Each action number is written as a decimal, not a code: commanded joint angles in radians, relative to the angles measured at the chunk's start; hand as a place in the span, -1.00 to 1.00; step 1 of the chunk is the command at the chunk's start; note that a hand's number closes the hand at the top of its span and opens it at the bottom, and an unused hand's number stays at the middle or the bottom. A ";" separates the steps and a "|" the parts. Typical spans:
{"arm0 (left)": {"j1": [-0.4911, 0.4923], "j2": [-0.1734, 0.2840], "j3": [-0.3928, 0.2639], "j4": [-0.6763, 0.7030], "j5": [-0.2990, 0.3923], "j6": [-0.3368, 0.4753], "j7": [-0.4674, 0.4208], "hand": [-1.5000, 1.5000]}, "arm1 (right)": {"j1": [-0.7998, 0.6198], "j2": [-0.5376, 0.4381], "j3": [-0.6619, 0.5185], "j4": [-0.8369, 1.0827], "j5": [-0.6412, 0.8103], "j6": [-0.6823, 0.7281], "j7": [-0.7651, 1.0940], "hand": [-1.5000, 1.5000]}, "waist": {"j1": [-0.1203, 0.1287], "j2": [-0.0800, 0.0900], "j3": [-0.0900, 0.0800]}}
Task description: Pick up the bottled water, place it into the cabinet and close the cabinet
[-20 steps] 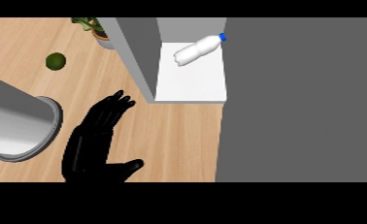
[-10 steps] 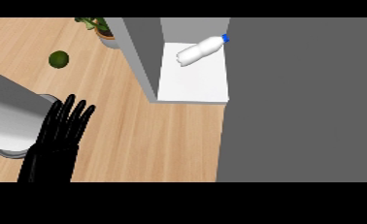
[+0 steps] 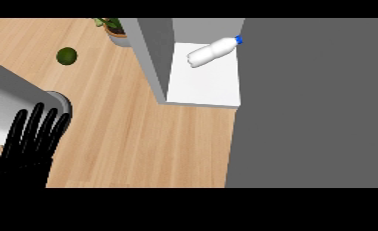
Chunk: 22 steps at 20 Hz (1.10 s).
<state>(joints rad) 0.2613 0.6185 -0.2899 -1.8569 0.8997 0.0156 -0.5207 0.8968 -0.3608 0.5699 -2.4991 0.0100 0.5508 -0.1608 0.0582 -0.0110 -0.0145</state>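
**A:** The bottled water [image 3: 212, 53] is lying on its side on the white cabinet floor [image 3: 207, 82], blue cap pointing up toward two o'clock, body slanting down toward eight. It's sitting at the far end of the compartment, between the grey side wall [image 3: 153, 57] and the big dark grey panel [image 3: 306, 102] at three o'clock.

**B:** So placing looks done to me. Nothing is touching that bottle.

**A:** Agreed, judging by how it's lying. That leaves the closing step, and I'm taking that dark panel for the cabinet door, though I can't tell its hinge side from here.

**B:** And the hands?

**A:** Only the left hand [image 3: 31, 140] is showing, down at eight o'clock, well apart from the cabinet. Its fingers are stretched out straight, pointing toward twelve, grasping nothing. It's overlapping the rim of a grey metal vessel [image 3: 29, 97] at the bench's [image 3: 125, 135] left edge. The right hand isn't showing at all.

**B:** Anything else on the bench?

**A:** A small green fruit [image 3: 66, 55] at ten o'clock and a potted plant [image 3: 114, 29] at eleven, just beside the cabinet's wall.

**B:** So what's the next move calling for?

**A:** A hand getting to that door and swinging it shut, I'd judge, without nudging the bottle.
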 commanded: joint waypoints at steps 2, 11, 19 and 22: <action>0.029 0.037 0.029 -0.014 0.037 -0.072 0.002 -1.00 | -0.056 0.017 0.253 -0.089 0.043 0.037 0.096 1.00 | 0.037 0.012 -0.001; 0.027 0.092 0.074 -0.005 0.063 -0.154 0.009 -1.00 | -0.214 0.025 0.235 -0.033 0.014 -0.020 0.189 1.00 | 0.105 0.038 -0.003; 0.010 0.131 0.092 -0.008 0.080 -0.202 0.030 -1.00 | -0.341 0.018 0.204 -0.001 0.003 -0.032 0.243 1.00 | 0.160 0.046 -0.007; 0.008 0.136 0.086 -0.006 0.083 -0.217 0.038 -1.00 | -0.421 -0.033 0.163 0.000 0.034 0.003 0.270 -1.00 | 0.194 0.045 -0.013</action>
<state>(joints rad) 0.2769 0.7433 -0.2061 -1.8651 0.9760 -0.1813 -0.4918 0.5894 -0.3653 0.5868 -2.4836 -0.0141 0.4687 0.0108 0.2215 0.0285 -0.0216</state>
